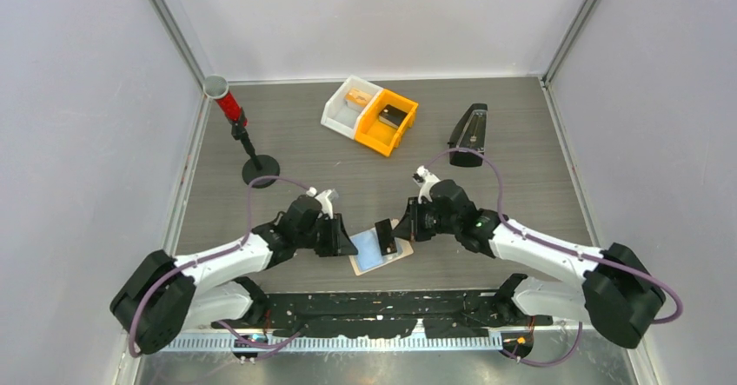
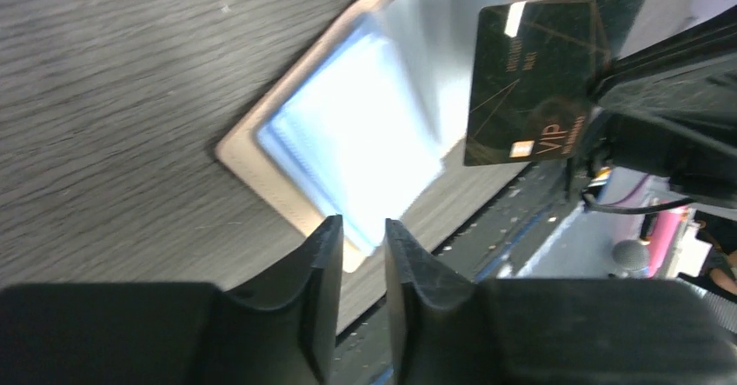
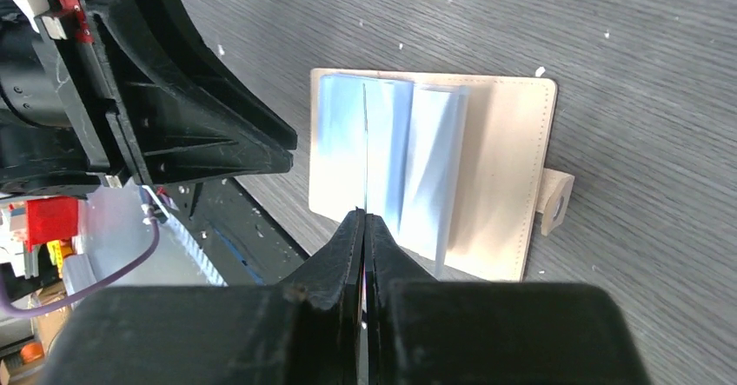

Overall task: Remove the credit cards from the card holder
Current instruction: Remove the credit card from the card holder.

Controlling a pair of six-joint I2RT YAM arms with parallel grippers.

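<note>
I count one tan card holder (image 1: 400, 255), lying flat at the lower centre of the overhead view between my two pincers. My right pincer (image 3: 366, 220) is pressed together on one black card (image 2: 539, 81), held upright over the holder. My left pincer (image 2: 361, 255) stands slightly spread and grips nothing. Only the left wrist view shows the card's glossy face and gilt VIP lettering. The right wrist view shows it edge-on (a mere line), along with the holder's stitched border and small tab (image 3: 556, 198). On the holder overlap pale blue plastic sleeves, whose number I cannot tell.
</note>
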